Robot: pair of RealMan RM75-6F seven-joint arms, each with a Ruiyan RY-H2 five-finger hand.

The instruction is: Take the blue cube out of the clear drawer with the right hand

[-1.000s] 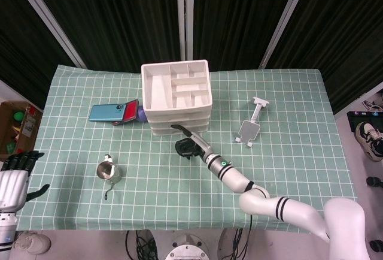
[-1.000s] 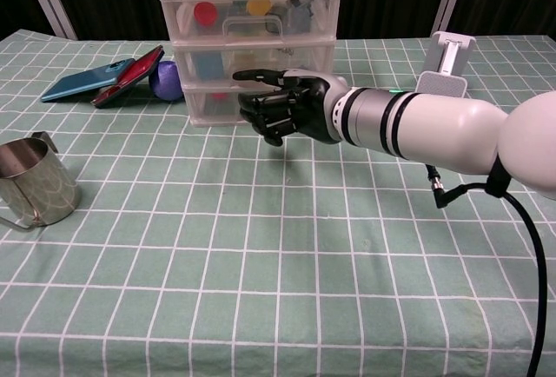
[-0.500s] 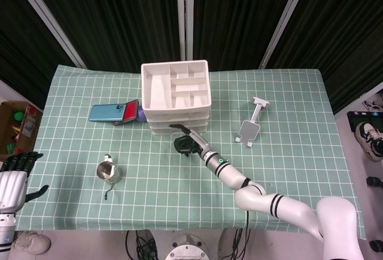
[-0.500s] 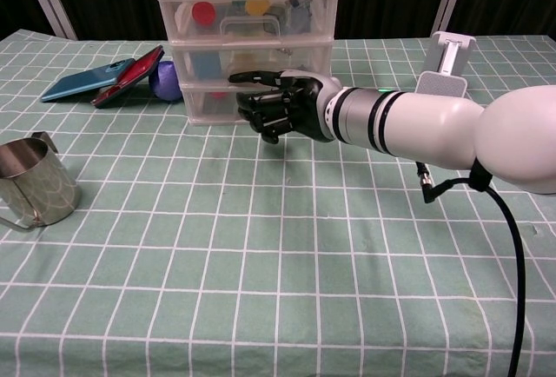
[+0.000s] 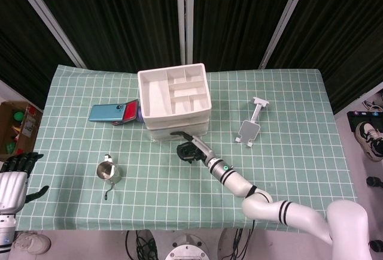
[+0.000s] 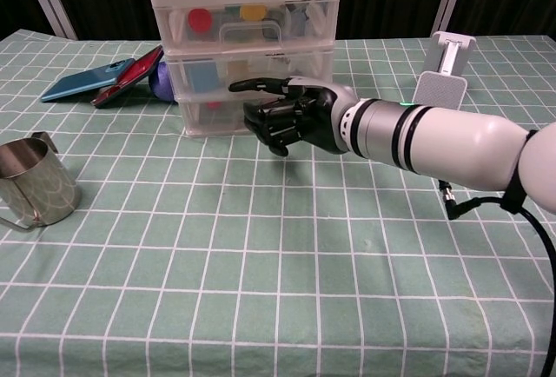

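Note:
The clear three-drawer unit (image 6: 246, 47) stands at the table's back centre, with its white compartment top (image 5: 174, 90) showing in the head view. The blue cube (image 6: 201, 74) lies behind the clear front of the middle drawer, on its left side. My right hand (image 6: 294, 116) is at the unit's front, level with the middle and bottom drawers. Its fingers curl in against the drawer front and one finger points left. The handle there is hidden behind them. My left hand (image 5: 16, 178) hangs off the table's left edge, holding nothing.
Left of the unit lie a blue and a red phone (image 6: 104, 75) and a purple ball (image 6: 162, 82). A metal cup (image 6: 30, 190) stands at the front left. To the right of my arm there is a white phone stand (image 6: 443, 71). A cardboard box (image 5: 15, 125) sits beyond the left edge.
The whole drawer unit has slid toward me and a little left, following my right hand as it drew back. The left hand has not moved.

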